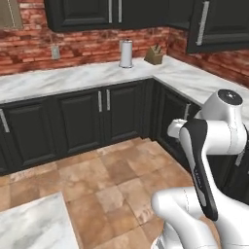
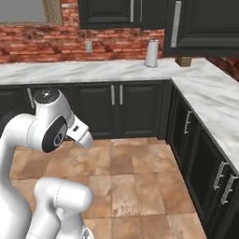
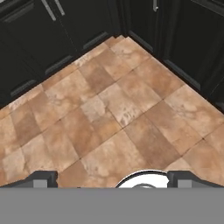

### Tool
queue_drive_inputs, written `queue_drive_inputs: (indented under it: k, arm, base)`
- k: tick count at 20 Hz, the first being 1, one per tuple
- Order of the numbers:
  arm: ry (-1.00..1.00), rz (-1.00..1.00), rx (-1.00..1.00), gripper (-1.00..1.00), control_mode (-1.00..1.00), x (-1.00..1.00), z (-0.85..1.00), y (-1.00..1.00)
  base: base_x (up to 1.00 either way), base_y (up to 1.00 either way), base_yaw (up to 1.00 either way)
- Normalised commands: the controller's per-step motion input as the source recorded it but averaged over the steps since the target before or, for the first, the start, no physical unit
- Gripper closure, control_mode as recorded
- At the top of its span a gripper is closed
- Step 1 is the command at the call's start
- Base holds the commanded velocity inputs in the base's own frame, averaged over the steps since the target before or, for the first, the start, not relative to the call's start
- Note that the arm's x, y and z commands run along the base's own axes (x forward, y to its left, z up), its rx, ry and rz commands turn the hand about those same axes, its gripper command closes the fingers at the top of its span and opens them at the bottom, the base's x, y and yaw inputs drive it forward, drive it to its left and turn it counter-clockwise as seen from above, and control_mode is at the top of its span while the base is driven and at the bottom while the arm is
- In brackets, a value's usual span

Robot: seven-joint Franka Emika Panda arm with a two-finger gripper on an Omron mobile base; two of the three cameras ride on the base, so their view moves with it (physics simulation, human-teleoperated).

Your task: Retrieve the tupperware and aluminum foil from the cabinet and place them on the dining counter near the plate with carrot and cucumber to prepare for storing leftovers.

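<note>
Approaching the cabinet (nothing fetched yet).
Gripper jaws wide and empty over the floor; next, reach the upper doors.

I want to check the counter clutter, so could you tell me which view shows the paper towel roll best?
The left base view: the paper towel roll stands unobstructed on the wall counter. The right base view shows it about as near.

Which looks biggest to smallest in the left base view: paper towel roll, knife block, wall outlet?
1. Paper towel roll.
2. Knife block.
3. Wall outlet.
All stand about equally far back by the brick wall, so the order seems fair.
</note>
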Motion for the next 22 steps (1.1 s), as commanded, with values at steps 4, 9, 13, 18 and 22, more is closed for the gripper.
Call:
queue_drive_inputs:
  k: [4,9,13,18,22]
  arm:
    - [0.00,0.00,0.00,-1.00,1.00,0.00,0.00,0.00]
    - [0.00,0.00,0.00,-1.00,1.00,0.00,0.00,0.00]
    - [0.00,0.00,0.00,-1.00,1.00,0.00,0.00,0.00]
    - [0.00,0.00,0.00,-1.00,1.00,0.00,0.00,0.00]
    - [0.00,0.00,0.00,-1.00,1.00,0.00,0.00,0.00]
  base:
    - [1.00,0.00,-0.24]
    - [1.00,0.00,-0.30]
    - [1.00,0.00,-0.33]
    - [1.00,0.00,-0.36]
    - [1.00,0.00,-0.39]
